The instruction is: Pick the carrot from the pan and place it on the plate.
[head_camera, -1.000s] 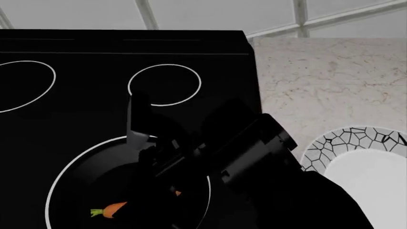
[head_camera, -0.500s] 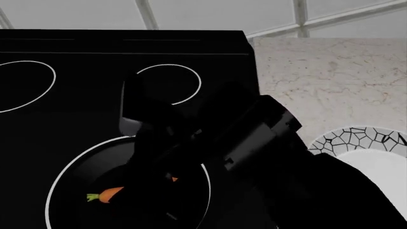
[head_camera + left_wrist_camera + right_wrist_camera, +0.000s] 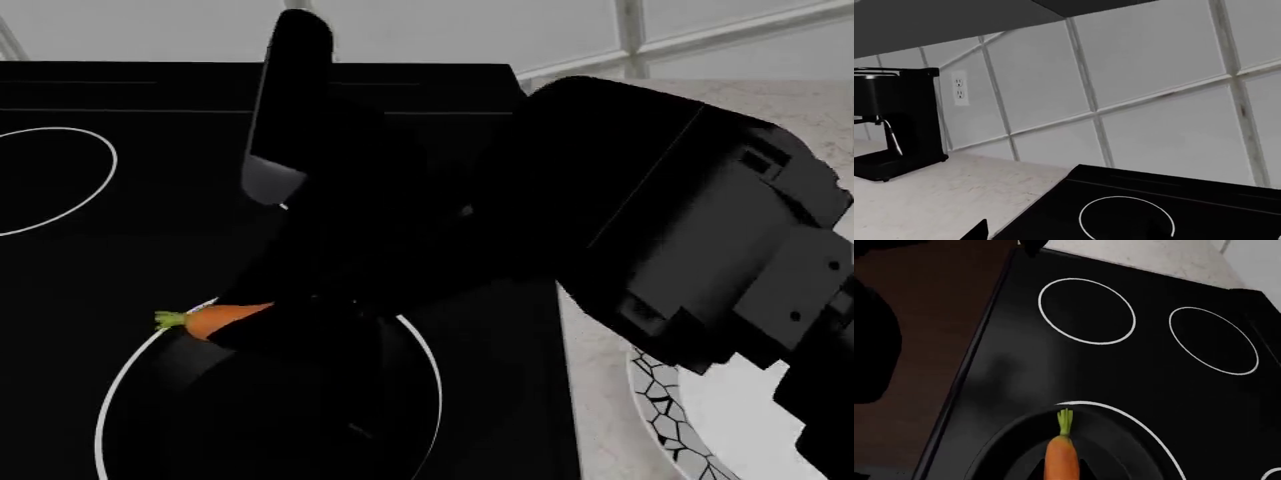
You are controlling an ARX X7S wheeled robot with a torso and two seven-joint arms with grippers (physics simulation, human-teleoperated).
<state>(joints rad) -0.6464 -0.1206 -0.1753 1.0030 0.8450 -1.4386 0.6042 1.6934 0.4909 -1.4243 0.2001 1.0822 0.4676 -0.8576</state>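
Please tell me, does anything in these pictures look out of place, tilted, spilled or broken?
Nothing looks spilled or broken. The carrot is raised above the pan at the right claw, its green stub pointing outward. The plate sits flat on the counter, mostly hidden by the arm.

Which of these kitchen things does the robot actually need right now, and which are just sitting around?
Needed for the job:
carrot, gripped by the right gripper
black frying pan, below it
crackle-rimmed plate, where it goes

Just lying about:
coffee machine
wall socket
spare burner rings
marble counter
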